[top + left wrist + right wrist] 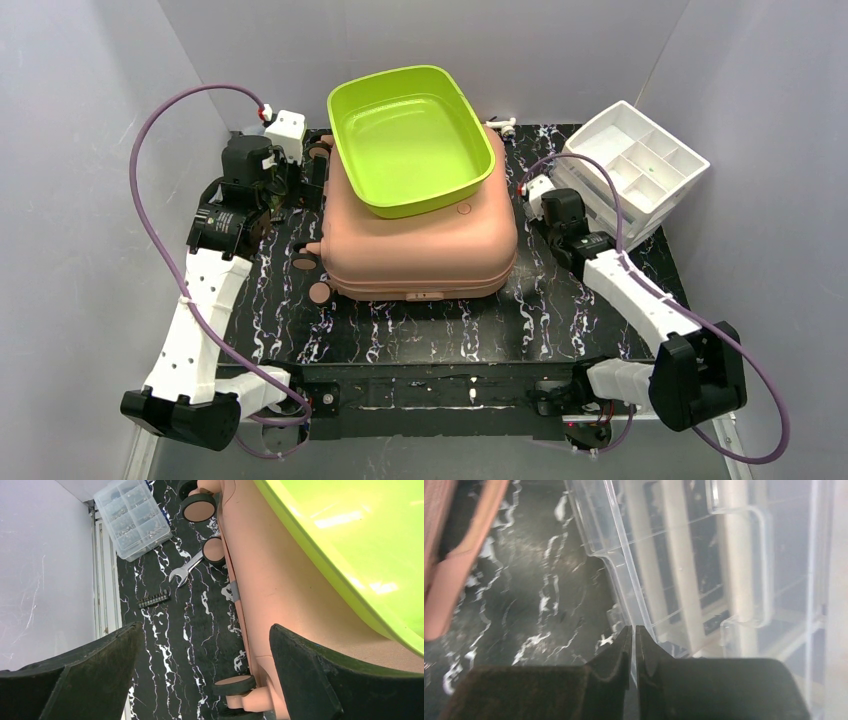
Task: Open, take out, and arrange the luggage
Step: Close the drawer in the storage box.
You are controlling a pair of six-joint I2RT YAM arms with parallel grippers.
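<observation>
Nearest the camera, two white-and-black arms rise from the front edge of the black table with white marble veining (pixel 430 335), one on each side.

The left gripper (pixel 204 627) is released. Its two black fingers (pixel 75 680) are spread wide and hold nothing, and they are high above the left side of the luggage and its wheels.

The right gripper (pixel 633 645) is pinched almost together, with only a narrow slit between its tips. The thin translucent edge of the white plastic drawer organizer (pixel 600 140) runs straight into that slit, so it appears clamped on that edge.

The one piece of luggage (pixel 420 245), a salmon-pink hard-shell suitcase with rounded corners, lies flat and closed in the middle of the table between the two grippers. The left wrist view shows three of its small pink wheels with black tyres (pixel 199 507).

One lime-green rectangular plastic tray (pixel 410 140) rests on the far half of the lid, turned a little askew and holding nothing.

On the table to the left of the suitcase lie one silver open-ended wrench (pixel 186 570) and one short black strip of bits (pixel 154 600). Farther off is one clear plastic compartment box (pixel 132 517).

The single organizer stands at the far right corner, tilted.
</observation>
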